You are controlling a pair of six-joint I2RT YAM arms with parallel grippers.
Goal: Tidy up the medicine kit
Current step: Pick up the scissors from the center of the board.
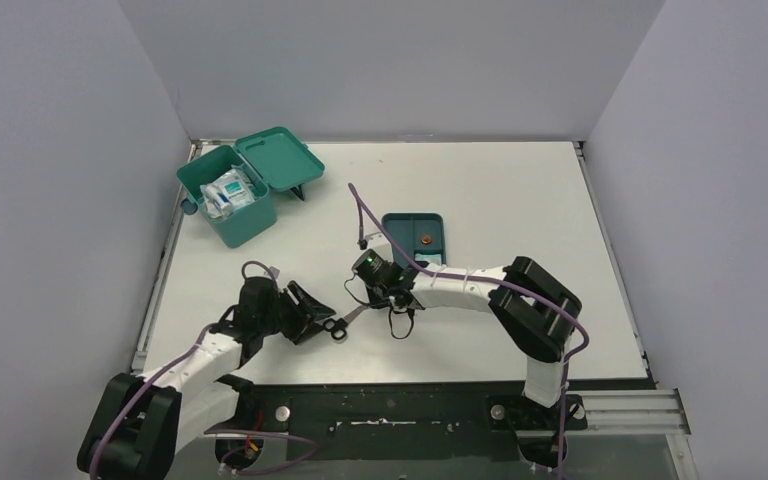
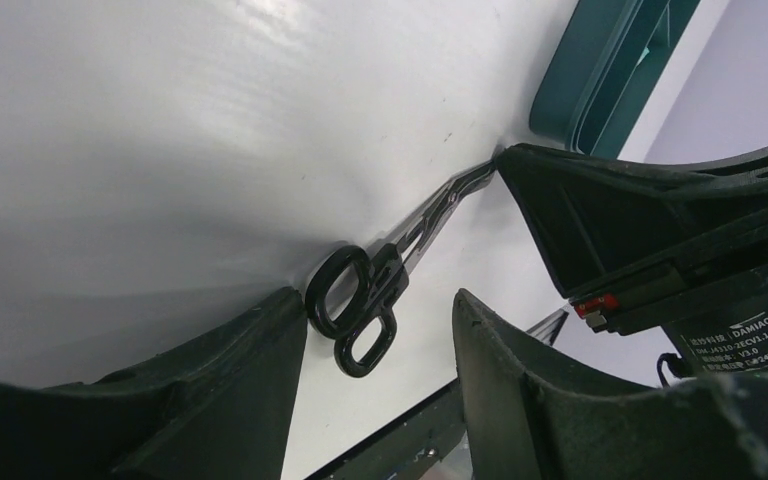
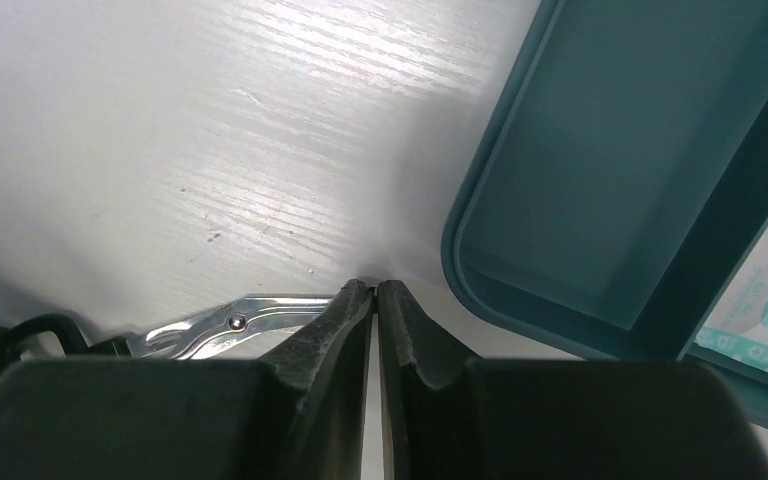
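The medicine kit (image 1: 245, 222), a teal box with its lid (image 1: 278, 158) swung open, stands at the far left with white packets (image 1: 226, 192) inside. Black-handled scissors (image 1: 345, 320) lie near the front middle of the table. My right gripper (image 3: 375, 287) is shut on the tip of their steel blades (image 3: 235, 325). My left gripper (image 2: 378, 295) is open, and the scissors' black handle loops (image 2: 360, 300) sit between its fingertips, close against the left finger (image 2: 260, 360). In the top view the left gripper (image 1: 310, 312) and right gripper (image 1: 360, 303) face each other along the scissors.
A flat dark teal divided tray (image 1: 388, 222) lies just behind the right gripper, holding a printed packet (image 3: 760, 300) and a small orange item (image 1: 427, 240). A purple cable (image 1: 370, 225) arches over the table by it. The table's front edge runs close below the scissors.
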